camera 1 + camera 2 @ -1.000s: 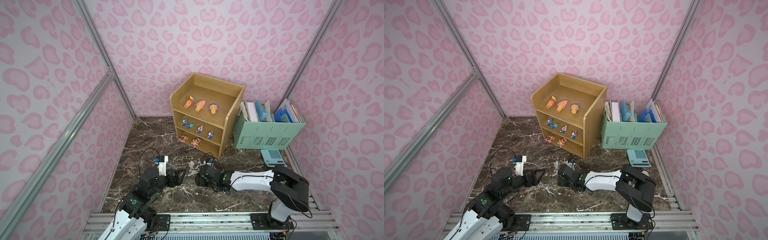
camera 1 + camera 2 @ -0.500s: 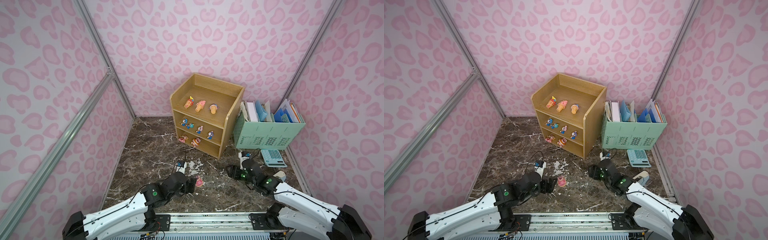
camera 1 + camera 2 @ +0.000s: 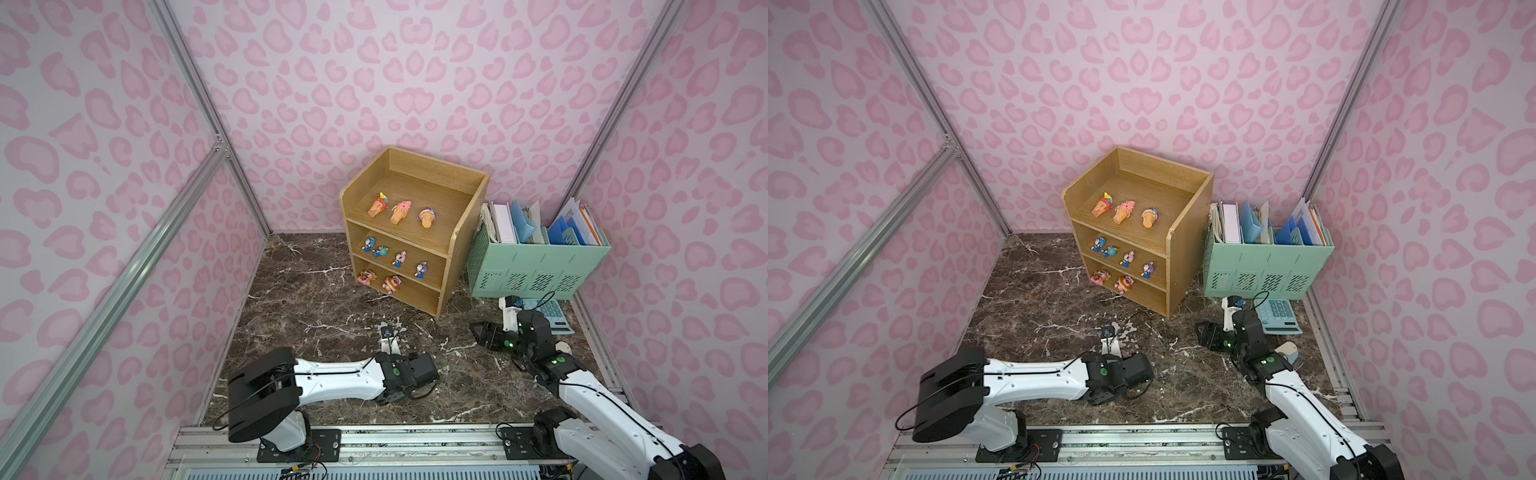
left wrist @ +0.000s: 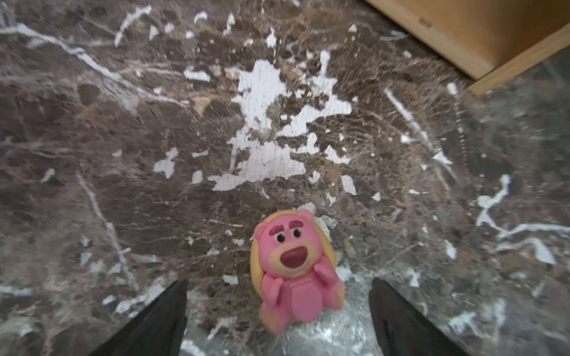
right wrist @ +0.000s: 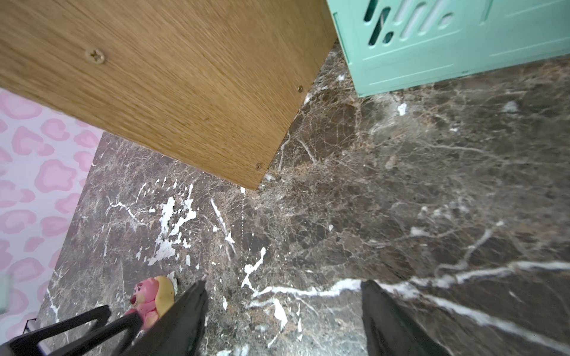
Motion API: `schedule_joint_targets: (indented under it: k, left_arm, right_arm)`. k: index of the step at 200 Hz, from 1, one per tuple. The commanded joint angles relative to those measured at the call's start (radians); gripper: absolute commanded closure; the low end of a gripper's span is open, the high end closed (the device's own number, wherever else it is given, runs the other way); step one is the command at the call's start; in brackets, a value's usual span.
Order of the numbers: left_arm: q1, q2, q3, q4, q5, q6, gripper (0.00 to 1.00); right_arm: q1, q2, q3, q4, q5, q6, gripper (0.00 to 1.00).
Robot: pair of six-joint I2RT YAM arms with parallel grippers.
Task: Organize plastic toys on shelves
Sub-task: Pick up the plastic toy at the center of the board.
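Marble floor [image 4: 92,129] bare around pink bear [image 4: 293,265], untouched within wide-open left pincer [image 4: 277,282]; right pincer [image 5: 283,283] open, corner of shelves [image 5: 185,92] near.

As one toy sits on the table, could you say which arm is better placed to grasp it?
Left: the left gripper, open, straddles the pink bear; the right gripper stands apart.

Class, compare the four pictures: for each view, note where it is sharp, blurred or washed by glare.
In the left wrist view, the pink bear toy is sharp down to its feet, and glare whitens the marble table around it; in the right wrist view, the wooden shelves look sharp; in both top views, lighting is even and shadows faint.
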Motion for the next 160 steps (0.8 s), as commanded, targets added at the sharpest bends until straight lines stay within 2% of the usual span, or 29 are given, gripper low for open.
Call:
schedule_joint_targets:
  k: [1, 38, 72, 94, 121, 141, 160]
  left_arm:
    - [0.0, 0.076, 0.04, 0.011, 0.025, -0.045, 0.05]
    - [0.006, 0.136, 0.091, -0.019, 0.017, -0.034, 0.1]
    - [0.021, 0.166, 0.079, 0.001, 0.034, -0.022, 0.27]
    - [0.038, 0.16, 0.066, 0.035, 0.043, 0.028, 0.32]
    - [0.057, 0.139, 0.047, 0.131, 0.047, 0.199, 0.41]
    - [0.073, 0.098, 0.03, 0.208, 0.075, 0.4, 0.49]
    - [0.099, 0.044, 0.003, 0.279, 0.12, 0.6, 0.5]
  right_arm:
    - [-0.023, -0.022, -0.009, 0.028, -0.038, -0.022, 0.2]
    - [-0.055, -0.046, -0.025, 0.02, -0.061, -0.028, 0.2]
    - [-0.066, -0.056, -0.033, 0.02, -0.072, -0.028, 0.2]
    - [-0.068, -0.06, -0.033, 0.018, -0.075, -0.028, 0.2]
    - [-0.069, -0.064, -0.03, 0.009, -0.078, -0.029, 0.2]
    - [-0.075, -0.081, -0.028, -0.009, -0.076, -0.036, 0.2]
    - [-0.092, -0.1, -0.031, -0.022, -0.079, -0.045, 0.2]
